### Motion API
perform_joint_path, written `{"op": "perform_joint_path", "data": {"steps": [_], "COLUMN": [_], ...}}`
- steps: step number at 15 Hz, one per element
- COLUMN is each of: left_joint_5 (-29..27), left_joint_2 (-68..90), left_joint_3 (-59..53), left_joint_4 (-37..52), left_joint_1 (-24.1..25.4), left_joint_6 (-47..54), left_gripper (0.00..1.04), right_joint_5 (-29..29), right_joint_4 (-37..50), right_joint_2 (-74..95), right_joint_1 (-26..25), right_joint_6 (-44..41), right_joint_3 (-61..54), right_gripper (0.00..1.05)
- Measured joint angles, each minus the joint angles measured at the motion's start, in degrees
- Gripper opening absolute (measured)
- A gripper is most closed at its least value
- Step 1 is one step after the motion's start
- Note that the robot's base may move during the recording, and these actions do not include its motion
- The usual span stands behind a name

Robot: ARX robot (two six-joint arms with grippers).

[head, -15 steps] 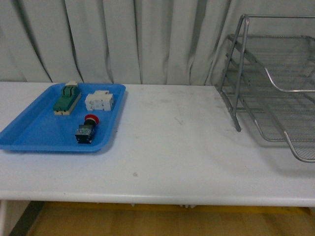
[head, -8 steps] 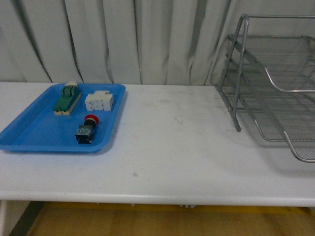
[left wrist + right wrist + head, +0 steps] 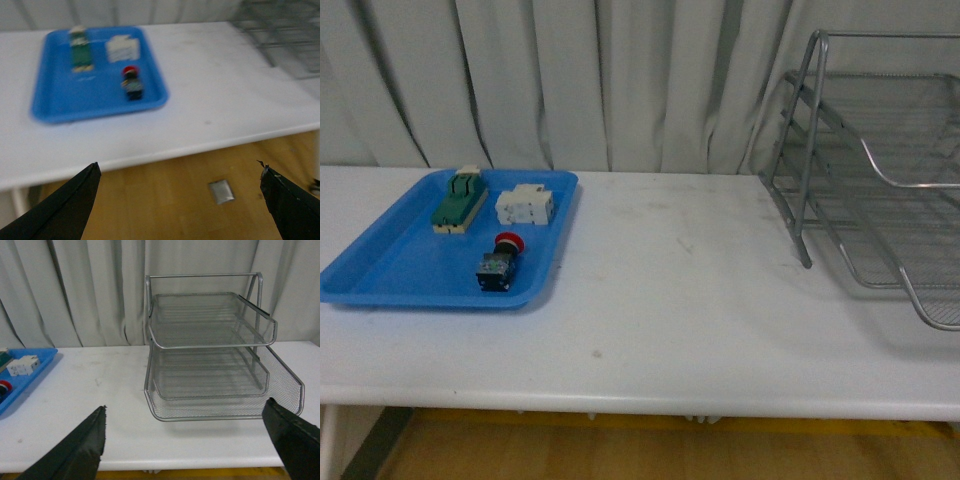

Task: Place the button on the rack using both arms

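Note:
The button [image 3: 499,262], with a red cap on a dark body, lies in the blue tray [image 3: 380,270] at the left of the table; it also shows in the left wrist view [image 3: 132,84]. The silver wire rack [image 3: 880,180] stands at the right, and faces me in the right wrist view [image 3: 210,355]. Neither arm shows in the front view. My left gripper [image 3: 177,200] is open and empty, off the table's front edge above the wooden floor. My right gripper [image 3: 187,440] is open and empty, in front of the rack.
A green-topped block [image 3: 457,200] and a white block [image 3: 525,206] lie in the tray behind the button. Grey curtains [image 3: 570,80] hang behind the white table [image 3: 670,300]. A small metal plate [image 3: 221,192] lies on the floor.
The front view has shifted very slightly; the tray and its objects sit a few pixels further right. Nothing on the table has moved.

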Motion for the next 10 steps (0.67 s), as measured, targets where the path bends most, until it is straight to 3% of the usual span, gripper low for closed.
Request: {"op": "perform_joint_path", "data": {"steps": [1,4,7,10], "left_joint_5": [2.3,-1.5,-6.5,-11.5], "left_joint_2": [9.3,41.2,68.3,84.3], "left_joint_3": [3.9,18.3,38.4,54.5], "left_joint_4": [7.1,22.8,18.8,13.1], "left_joint_1": [-3.7,-7.9,-12.7,-11.5], "left_joint_6": [0.4,-2.7,-5.0,-9.1], "left_gripper": [0.98,0.98,0.98,0.98], "right_joint_5": [0.0,0.0,0.0,0.0], "right_joint_4": [0.0,0.0,0.0,0.0], "right_joint_2": [0.0,0.0,0.0,0.0], "right_joint_1": [0.0,0.0,0.0,0.0], "right_joint_6": [-0.1,-0.1,-0.1,-0.1], "right_joint_3": [0.0,0.0,0.0,0.0], "right_gripper": [1.0,0.98,0.98,0.98]}}
